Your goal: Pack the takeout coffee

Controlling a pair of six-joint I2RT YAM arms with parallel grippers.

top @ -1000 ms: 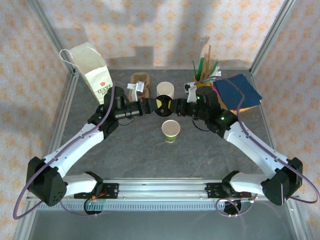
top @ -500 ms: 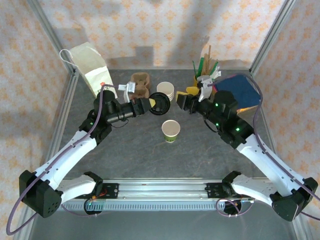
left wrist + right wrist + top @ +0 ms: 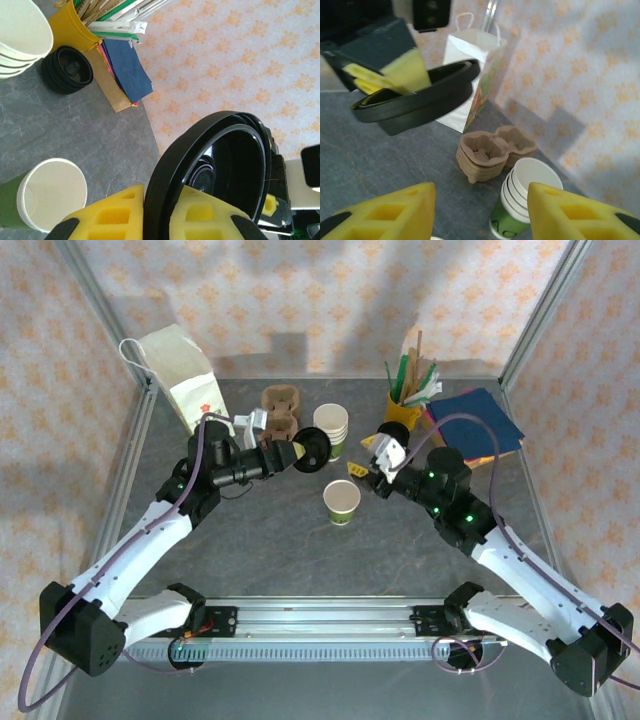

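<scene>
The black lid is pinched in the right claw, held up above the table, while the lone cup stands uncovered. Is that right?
Not quite. It is the left claw that pinches the black lid, not the right one. The left wrist view shows the lid's rim clamped between that claw's yellow pads. The right claw is open and holds nothing. The lone cup does stand uncovered.

My top camera looks down from behind the arm bases (image 3: 200,618). Wrist cameras sit close, facing each other, sharing the black lid (image 3: 225,165) and cup stack (image 3: 525,192).
</scene>
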